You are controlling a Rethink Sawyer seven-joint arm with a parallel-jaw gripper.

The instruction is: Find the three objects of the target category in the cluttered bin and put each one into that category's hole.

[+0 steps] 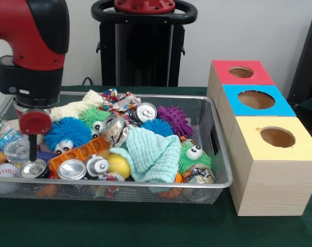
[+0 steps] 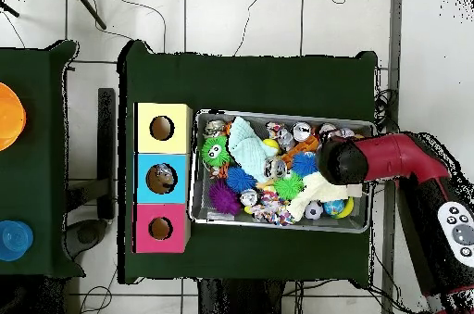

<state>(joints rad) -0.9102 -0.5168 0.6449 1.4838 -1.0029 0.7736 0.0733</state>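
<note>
Hovering over the bin's (image 1: 218,181) end farthest from the boxes (image 1: 264,149), my gripper (image 1: 32,149) reached down among cans (image 1: 72,169); couldn't tell if it was clenched or released. Target category unknown, bin packed w/ clutter, so prob. most sorting was left.

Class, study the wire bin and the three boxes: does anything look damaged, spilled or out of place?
The silver drink cans in the wire mesh bin look crushed and dented. Nothing has spilled outside the bin. The three wooden boxes with coloured tops stand neatly in a row.
</note>
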